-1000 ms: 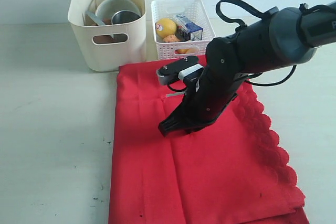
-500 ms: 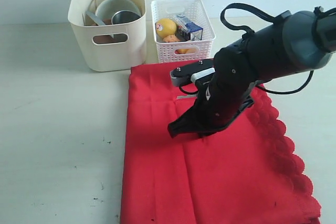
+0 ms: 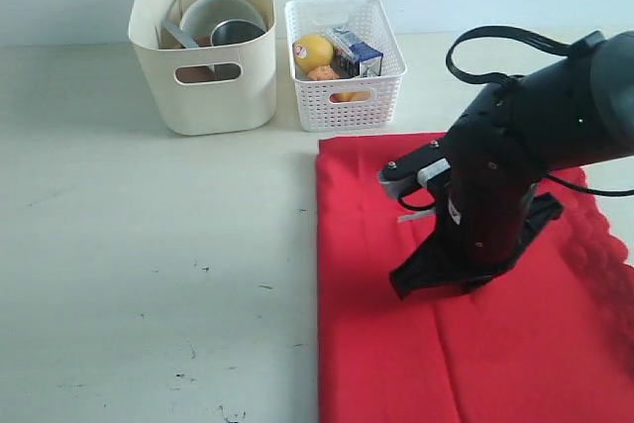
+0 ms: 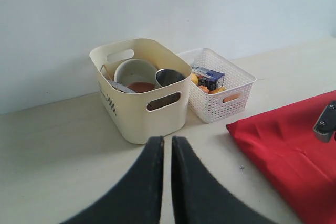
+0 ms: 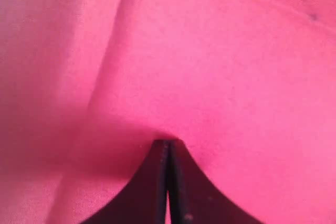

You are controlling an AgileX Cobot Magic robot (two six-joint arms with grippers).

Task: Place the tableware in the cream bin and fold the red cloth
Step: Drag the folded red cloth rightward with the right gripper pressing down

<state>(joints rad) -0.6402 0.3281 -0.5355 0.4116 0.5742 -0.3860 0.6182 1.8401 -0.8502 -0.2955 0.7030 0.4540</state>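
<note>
The right pincer (image 5: pixel 168 141), pressed together, rests on the red cloth (image 3: pixel 376 364); the left pincer (image 4: pixel 167 140) is almost closed, empty. Dark print on the cream bin (image 4: pixel 134 121) is unreadable.

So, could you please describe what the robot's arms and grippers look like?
The right arm is bulky, with rounded dark grey and black housings, a black cable looping over it, and a silver bracket with a white part at the wrist. The right gripper and left gripper have smooth black fingers tapering to narrow tips.
</note>
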